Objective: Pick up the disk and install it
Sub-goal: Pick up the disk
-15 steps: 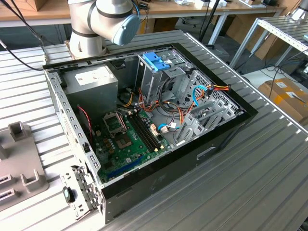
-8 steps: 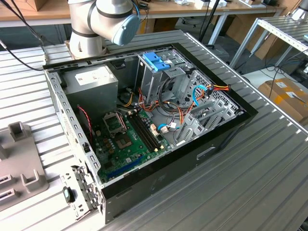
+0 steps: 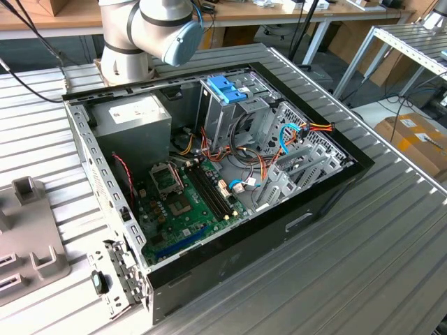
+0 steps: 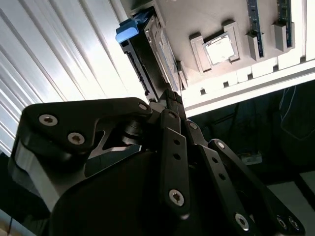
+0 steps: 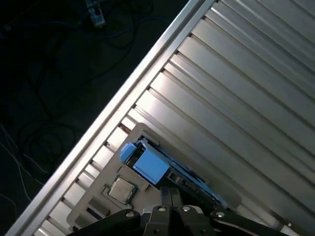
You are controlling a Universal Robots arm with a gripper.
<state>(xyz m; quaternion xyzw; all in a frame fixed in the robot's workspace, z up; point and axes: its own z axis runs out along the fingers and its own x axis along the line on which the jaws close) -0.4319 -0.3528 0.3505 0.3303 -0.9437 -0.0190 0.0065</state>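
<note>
Step in hand: picking up the disk [image 4: 147, 64] from its slot, as I judge it
Disk: stands on edge in a slot of the grey parts tray [image 4: 206, 14], one light-blue rail end pointing away from the arm; in the first wrist view it lies across the tray's corner, near the table's edge
Gripper: in both wrist views the gripper [image 4: 170, 96] is drawn narrow at the disk's near end and is shut on nothing
Neighbours: a processor chip [image 4: 219, 49] sits in a pocket just beside the disk
Destination: the open computer case [image 3: 209, 174] on the ribbed table [image 5: 236, 98], well apart from the tray
Doing it well: grip squarely across the flat faces, pull straight along the slot so the rails do not bind, and keep clear of the chip
</note>
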